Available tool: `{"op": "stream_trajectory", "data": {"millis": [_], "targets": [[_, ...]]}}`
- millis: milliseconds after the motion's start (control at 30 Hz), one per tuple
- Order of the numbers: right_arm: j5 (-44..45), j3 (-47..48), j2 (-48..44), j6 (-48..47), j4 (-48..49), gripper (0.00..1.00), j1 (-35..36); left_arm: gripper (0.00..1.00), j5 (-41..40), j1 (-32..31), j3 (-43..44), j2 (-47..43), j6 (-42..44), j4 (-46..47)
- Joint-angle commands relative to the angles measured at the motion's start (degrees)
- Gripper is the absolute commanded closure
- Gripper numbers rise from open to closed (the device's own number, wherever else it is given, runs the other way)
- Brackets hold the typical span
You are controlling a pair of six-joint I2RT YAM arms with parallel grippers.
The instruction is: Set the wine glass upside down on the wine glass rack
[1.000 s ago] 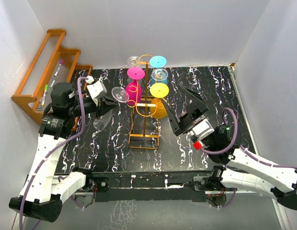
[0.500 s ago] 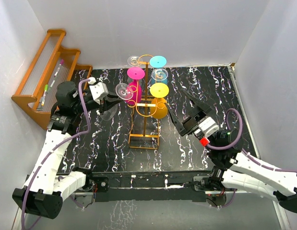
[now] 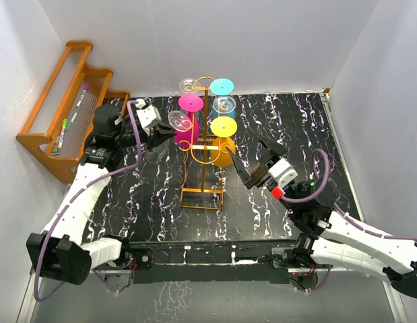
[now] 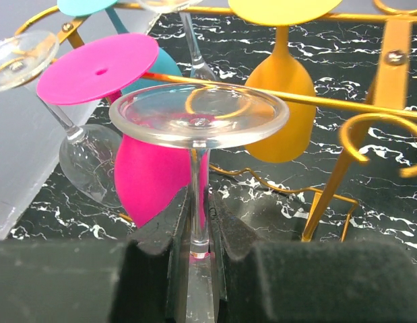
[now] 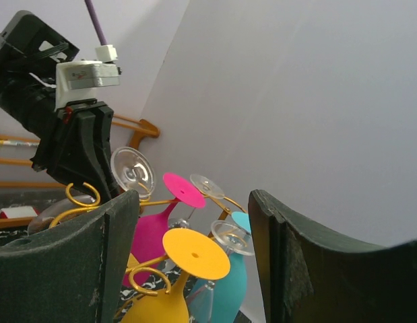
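The left gripper (image 3: 161, 132) was clamped on the stem of the clear wine glass (image 4: 198, 114). The glass stood upside down in its grip, foot disc up above the fingers and bowl below them, out of the wrist view. The stem's long axis ran upright, square to the fingers.

The wine glass rack (image 3: 203, 156) lay straight ahead of this gripper and very near. From above, the foot already overlapped the nearer rail's curled wire, though I could not tell whether it touched wire. Ahead and a little left of the gripper hung a pink glass (image 4: 161, 178), ahead and right a yellow glass (image 4: 282, 118), and further right a curled hook (image 4: 387, 138) stood empty.

By my judgement, the coming move turned on carrying the stem forward into a free loop with the foot above the rail — and the pink glass's foot, close beside the clear one, was the likeliest thing to clip.

The right gripper (image 3: 243, 151), jaws apart and holding nothing, hovered beyond the rack over the counter (image 3: 282, 108), farther from the glass.
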Motion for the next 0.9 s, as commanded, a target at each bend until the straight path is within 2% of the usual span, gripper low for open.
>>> {"op": "stream_trajectory", "data": {"millis": [0,433,867], "targets": [[0.40,2.11,0.06,0.71,0.04,0.32,0.04,1.00,1.94,0.22,3.87,2.09,-0.29,3.97],[1.71,1.51,-0.56,-0.81,-1.31,0.31,0.02,1.00,4.98,0.15,5.50,4.48,-1.42,5.93],[2.68,1.29,-1.33,-1.28,-2.17,0.30,0.04,1.00,4.83,-1.76,6.08,5.43,1.86,3.74]]}}
